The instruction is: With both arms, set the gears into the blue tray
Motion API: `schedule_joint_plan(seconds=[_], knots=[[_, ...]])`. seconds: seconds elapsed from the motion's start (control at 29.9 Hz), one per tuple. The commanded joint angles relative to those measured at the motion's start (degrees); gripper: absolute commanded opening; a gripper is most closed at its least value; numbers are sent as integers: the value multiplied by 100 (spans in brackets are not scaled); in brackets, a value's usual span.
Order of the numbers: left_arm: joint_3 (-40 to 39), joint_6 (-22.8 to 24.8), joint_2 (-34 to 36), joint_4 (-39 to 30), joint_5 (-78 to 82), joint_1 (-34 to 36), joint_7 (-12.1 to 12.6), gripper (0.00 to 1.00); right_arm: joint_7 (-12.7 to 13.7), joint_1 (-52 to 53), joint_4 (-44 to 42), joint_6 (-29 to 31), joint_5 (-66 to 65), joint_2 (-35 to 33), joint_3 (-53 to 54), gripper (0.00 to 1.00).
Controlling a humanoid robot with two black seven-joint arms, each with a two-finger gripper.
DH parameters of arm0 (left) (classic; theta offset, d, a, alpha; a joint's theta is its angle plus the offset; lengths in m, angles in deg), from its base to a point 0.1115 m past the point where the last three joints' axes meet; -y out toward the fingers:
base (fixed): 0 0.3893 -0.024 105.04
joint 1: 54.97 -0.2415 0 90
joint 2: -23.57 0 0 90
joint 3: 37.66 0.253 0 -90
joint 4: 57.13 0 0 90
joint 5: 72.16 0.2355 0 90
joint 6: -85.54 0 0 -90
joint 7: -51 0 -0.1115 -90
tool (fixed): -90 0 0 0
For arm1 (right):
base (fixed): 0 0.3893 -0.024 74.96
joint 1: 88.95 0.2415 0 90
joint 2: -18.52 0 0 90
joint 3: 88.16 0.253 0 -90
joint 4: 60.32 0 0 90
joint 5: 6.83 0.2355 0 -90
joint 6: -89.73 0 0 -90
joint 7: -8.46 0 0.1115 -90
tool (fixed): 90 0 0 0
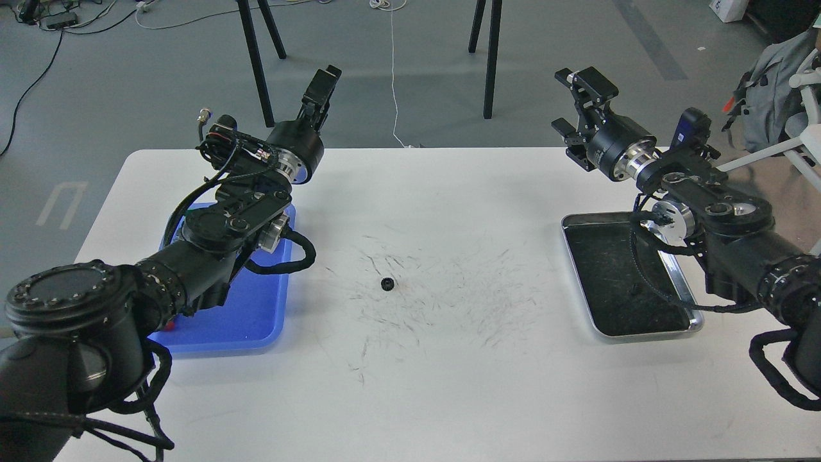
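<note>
One gear (pixel 387 283) lying alone mid-table (pixel 449 385), well apart from the blue tray (pixel 256 321) at left and the silver tray (pixel 648 330) at right; no second gear made out; right pincer (pixel 580 102) raised, spread, empty; left pincer (pixel 321 93) raised, end-on, state impossible to tell; pickup stage, judging so; next: descend over gear, clench, carry left.

Black gear (pixel 387 283) is sitting on the white table (pixel 449 385), grey scuffs streaking all around it; bright blue tray (pixel 256 321) is glowing at nine o'clock, silver tray (pixel 696 321) showing black inside at three.
</note>
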Motion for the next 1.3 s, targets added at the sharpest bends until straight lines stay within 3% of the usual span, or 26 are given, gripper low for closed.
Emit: schedule_joint_plan(seconds=[0.0,0.2,0.43,0.87,1.14,1.27], knots=[[514,30,0,-33,522,-15,0,100,0,26,22,7,357,-158,-16,98],[1375,4,0,-33,1866,-32,0,100,0,62,40,16,419,-246,-7,98],[1719,-110,0,-33,3492,-41,0,100,0,35,40,16,419,-422,2,98],[3124,-1920,0,-33,5190,-50,0,99,0,70,66,43,428,-466,46,98],[3626,-1953,0,-59,5454,-102,0,98,0,97,66,51,428,-457,46,98],[3626,-1953,43,-585,5682,-111,0,96,0,106,66,51,428,-448,28,98]])
